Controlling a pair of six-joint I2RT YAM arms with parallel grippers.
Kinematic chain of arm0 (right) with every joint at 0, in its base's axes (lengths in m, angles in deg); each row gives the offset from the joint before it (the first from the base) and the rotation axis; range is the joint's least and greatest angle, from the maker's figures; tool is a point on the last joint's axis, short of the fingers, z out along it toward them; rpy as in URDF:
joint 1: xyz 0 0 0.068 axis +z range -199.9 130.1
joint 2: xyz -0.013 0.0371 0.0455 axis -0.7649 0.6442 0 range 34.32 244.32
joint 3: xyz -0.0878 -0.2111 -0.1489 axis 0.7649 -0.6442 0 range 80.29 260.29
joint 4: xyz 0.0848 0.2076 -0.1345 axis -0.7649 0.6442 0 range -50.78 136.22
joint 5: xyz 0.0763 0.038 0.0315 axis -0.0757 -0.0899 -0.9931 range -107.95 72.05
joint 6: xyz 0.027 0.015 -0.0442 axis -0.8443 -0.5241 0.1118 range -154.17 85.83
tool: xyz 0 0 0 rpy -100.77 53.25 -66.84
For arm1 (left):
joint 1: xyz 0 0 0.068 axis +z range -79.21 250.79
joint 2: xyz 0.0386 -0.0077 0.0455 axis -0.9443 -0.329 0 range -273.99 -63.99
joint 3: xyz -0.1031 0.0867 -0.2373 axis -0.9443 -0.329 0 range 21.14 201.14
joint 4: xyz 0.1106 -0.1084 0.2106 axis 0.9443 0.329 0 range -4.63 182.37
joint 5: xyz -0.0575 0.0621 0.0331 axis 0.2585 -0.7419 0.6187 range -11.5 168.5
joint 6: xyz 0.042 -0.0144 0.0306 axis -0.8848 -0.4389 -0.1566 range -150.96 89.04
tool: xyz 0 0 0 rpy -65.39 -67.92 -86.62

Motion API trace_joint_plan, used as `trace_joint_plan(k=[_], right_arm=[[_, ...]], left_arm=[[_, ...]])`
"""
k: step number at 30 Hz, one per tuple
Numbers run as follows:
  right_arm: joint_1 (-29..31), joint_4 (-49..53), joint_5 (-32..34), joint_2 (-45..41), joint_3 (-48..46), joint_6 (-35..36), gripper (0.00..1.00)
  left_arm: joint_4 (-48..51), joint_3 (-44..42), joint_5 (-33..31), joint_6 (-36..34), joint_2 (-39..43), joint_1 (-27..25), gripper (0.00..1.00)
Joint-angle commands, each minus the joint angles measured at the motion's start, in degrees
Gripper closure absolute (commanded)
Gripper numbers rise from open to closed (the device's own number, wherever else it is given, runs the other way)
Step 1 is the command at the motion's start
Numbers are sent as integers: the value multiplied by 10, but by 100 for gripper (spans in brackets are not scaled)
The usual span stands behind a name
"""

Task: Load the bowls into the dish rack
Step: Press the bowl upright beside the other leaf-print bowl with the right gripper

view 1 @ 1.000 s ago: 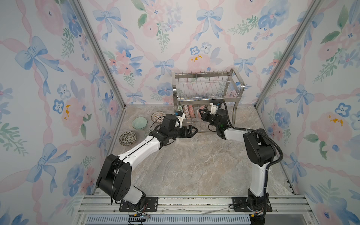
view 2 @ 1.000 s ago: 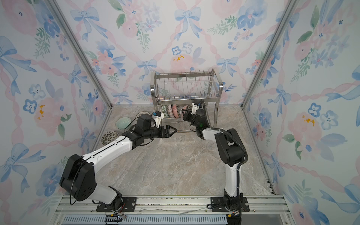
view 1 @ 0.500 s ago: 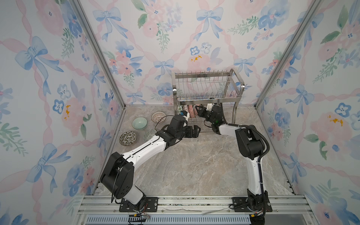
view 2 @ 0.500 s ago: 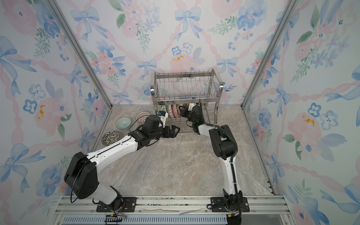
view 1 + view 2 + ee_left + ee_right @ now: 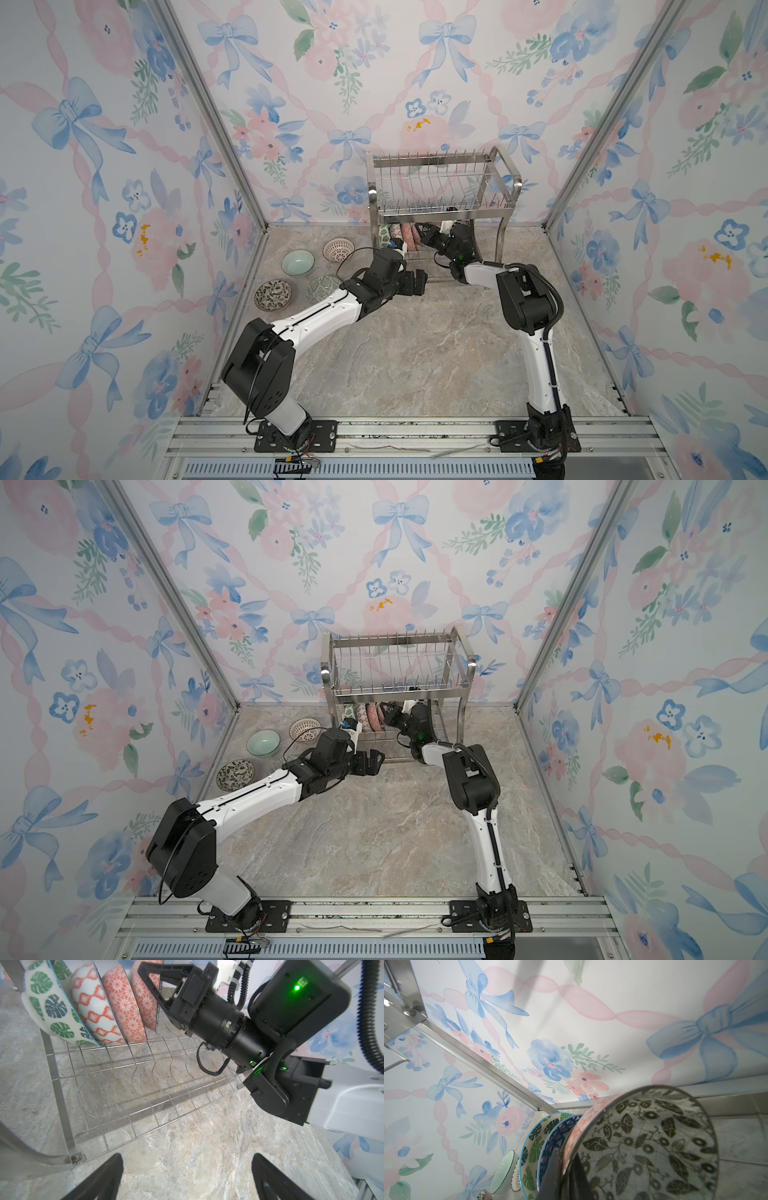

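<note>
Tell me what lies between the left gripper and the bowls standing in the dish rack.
Left wrist view: only bare tabletop and the empty wire slots of the dish rack lower shelf separate the left gripper from the bowls.

The leaf bowl point(image 5: 52, 1007) is white with green and blue leaves; the lattice bowl point(image 5: 93, 1007) white with red diamonds; the vine bowl point(image 5: 654, 1142) coral outside, dark vines inside; the plain bowl point(image 5: 297, 263) pale green; the bench point(image 5: 415, 353) grey-beige marble.
</note>
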State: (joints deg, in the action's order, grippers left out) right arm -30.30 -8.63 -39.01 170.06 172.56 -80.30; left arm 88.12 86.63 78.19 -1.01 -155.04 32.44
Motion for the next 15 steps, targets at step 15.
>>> trace_joint_plan(k=[15], right_arm=[[2,-49,-41,52,71,-39,100]], left_arm=[[-13,-5,-13,-30,6,-2,2]])
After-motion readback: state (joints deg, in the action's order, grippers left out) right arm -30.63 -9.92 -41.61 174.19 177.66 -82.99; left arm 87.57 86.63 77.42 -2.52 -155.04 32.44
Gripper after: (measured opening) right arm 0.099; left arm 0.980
